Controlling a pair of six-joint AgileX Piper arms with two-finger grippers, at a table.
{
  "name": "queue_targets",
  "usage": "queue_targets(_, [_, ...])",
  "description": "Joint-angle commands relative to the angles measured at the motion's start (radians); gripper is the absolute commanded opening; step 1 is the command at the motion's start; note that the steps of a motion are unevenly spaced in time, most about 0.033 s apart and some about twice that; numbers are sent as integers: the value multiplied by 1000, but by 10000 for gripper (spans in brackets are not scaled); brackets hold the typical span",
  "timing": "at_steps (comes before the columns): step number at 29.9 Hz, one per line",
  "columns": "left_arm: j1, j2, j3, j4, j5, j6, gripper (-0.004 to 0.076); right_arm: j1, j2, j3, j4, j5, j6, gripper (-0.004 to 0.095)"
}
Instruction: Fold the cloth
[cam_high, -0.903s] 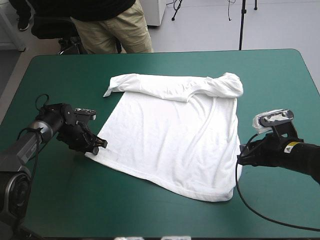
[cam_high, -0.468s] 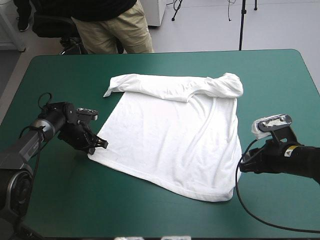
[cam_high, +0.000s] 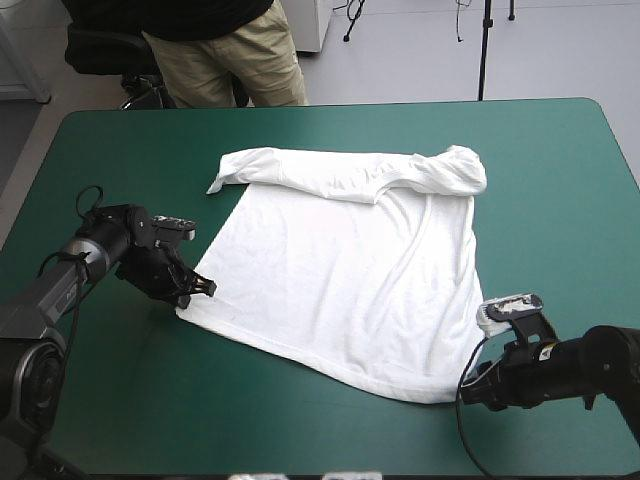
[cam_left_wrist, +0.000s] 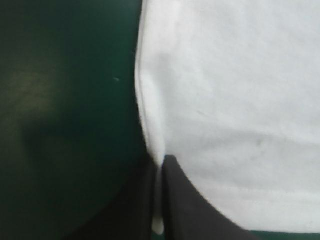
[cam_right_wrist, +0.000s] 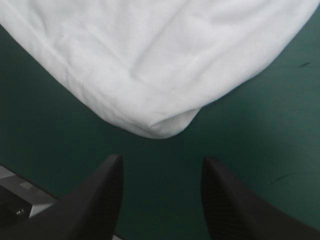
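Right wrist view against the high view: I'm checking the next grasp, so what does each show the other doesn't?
Only the right wrist view shows the right gripper open, a corner of the T-shirt ahead of its fingers, not between them. Only the high view shows the whole shirt, its far edge bunched up, and the left gripper at its left edge. Both show that corner on the teal-green cover.

The T-shirt lies on the middle of the table. The left gripper is at its near-left corner, and the right gripper is just beside its near-right corner.
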Motion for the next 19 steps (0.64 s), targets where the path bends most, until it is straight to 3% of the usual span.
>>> queue_targets(1, [-13, 3, 5, -84, -66, -6, -17, 44, -8, 21, 39, -66, 19, 457])
queue_targets(10, [-13, 3, 5, -84, -66, 2, -17, 190, 148, 26, -9, -186, 102, 459])
queue_targets(16, [-13, 3, 5, -84, -70, 2, -17, 230, 310, 26, -17, -306, 102, 457])
queue_targets(18, [-13, 3, 5, -84, -70, 2, -17, 230, 346, 26, -17, -308, 102, 425])
queue_targets(19, [-13, 3, 5, -84, -71, 2, -17, 230, 366, 26, -14, -308, 97, 363])
